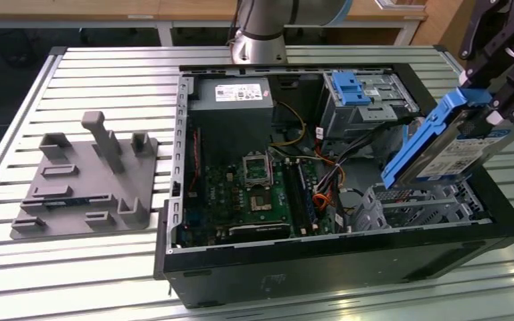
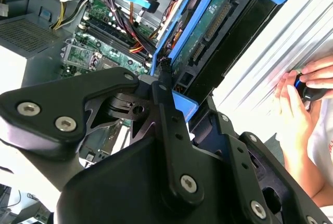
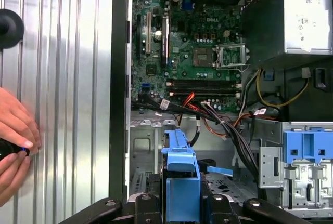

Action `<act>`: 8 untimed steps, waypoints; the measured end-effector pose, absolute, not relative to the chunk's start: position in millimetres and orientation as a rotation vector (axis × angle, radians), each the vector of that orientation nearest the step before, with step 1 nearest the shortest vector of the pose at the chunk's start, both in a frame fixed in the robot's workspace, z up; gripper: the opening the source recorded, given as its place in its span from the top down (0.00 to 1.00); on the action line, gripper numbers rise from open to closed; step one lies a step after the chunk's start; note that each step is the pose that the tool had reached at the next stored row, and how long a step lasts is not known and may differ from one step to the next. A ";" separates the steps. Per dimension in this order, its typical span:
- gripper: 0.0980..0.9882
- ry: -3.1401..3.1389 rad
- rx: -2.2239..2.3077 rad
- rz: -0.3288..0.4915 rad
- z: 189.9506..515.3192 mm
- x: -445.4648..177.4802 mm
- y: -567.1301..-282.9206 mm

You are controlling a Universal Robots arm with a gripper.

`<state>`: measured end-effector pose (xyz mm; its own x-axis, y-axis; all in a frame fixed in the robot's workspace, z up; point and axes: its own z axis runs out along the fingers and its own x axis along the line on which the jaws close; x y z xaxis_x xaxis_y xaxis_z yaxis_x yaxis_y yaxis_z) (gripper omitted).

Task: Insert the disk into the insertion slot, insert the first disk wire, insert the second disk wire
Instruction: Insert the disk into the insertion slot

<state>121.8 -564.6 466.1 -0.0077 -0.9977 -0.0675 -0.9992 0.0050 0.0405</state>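
A bright blue carrier (image 1: 422, 144) is seen framing the silver disk (image 1: 460, 155), whose label is white with dark print, at three o'clock in the exterior view. The gripper (image 1: 489, 109) is black with white parts. The insertion slot (image 1: 417, 204), at five o'clock, is silver sheet metal patterned with perforations. A grey drive cage (image 1: 380, 107) at one o'clock carries a blue bracket (image 1: 350, 87). The motherboard (image 1: 248, 194) is green; orange, yellow and black wires (image 1: 328, 180) are bundled by it, and a thin red cable (image 3: 189, 98) is picked out in the first wrist view. The computer case (image 1: 328, 261) is black. The table (image 1: 105, 73) is pale silver, striped by parallel slats; a plain grey fixture (image 1: 88, 180) is seen at nine o'clock.
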 end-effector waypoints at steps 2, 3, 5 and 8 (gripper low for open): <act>0.70 2.213 -2.199 0.119 465.0 121.8 -565.0; 0.70 2.213 -2.199 0.119 464.5 121.8 -565.2; 0.70 2.213 -2.199 0.119 463.5 121.8 -565.6; 0.70 2.213 -2.199 0.119 462.0 121.8 -566.3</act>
<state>121.8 -566.3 462.0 -0.0077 -0.9977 -0.0674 -0.9992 0.0050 0.0405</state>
